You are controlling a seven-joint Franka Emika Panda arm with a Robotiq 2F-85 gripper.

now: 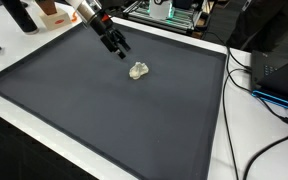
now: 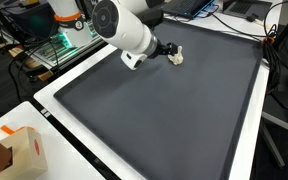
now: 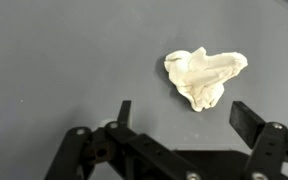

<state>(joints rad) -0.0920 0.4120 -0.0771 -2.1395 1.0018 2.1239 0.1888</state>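
A small crumpled whitish wad (image 1: 138, 71) lies on the dark grey mat (image 1: 104, 120). In the wrist view the wad (image 3: 204, 76) sits just ahead of my gripper (image 3: 184, 115), a little toward its right-hand finger (image 3: 246, 120). The jaws stand wide apart with nothing between them, and they do not touch the wad. In both exterior views the gripper (image 1: 122, 51) hangs low over the mat beside the wad (image 2: 176, 56), with the white arm (image 2: 124, 28) reaching in from the mat's far side.
The mat has a dark border (image 1: 219, 110). Cables (image 1: 269, 95) and a dark laptop lie off one side. Electronics and a rack (image 1: 169, 12) stand behind the mat. A cardboard box (image 2: 19, 150) sits near a corner.
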